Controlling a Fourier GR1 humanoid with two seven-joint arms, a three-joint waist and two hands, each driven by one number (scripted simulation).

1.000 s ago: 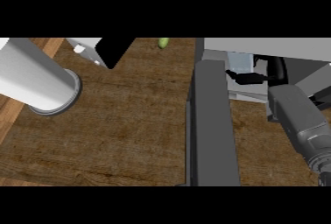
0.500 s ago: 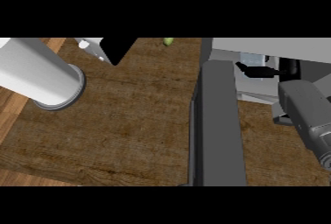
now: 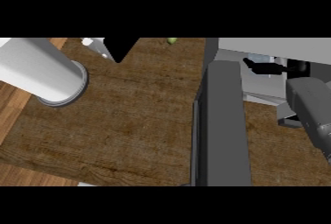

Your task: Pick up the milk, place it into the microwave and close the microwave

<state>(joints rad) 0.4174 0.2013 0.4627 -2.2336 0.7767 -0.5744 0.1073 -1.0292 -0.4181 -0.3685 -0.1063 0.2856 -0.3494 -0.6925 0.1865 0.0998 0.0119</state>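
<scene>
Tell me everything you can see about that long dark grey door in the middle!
The dark grey microwave door is a long flat slab, smooth and matte, with a darker strip along its left side. It stands swung open, seen edge-on, running from the pale grey microwave body down to the view's lower edge, over the brown wooden counter.

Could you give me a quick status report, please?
Right hand inside microwave, at the milk. Door open. Left hand out of view.

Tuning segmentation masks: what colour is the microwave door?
The microwave door is plain dark grey; the head view shows it best.
</scene>
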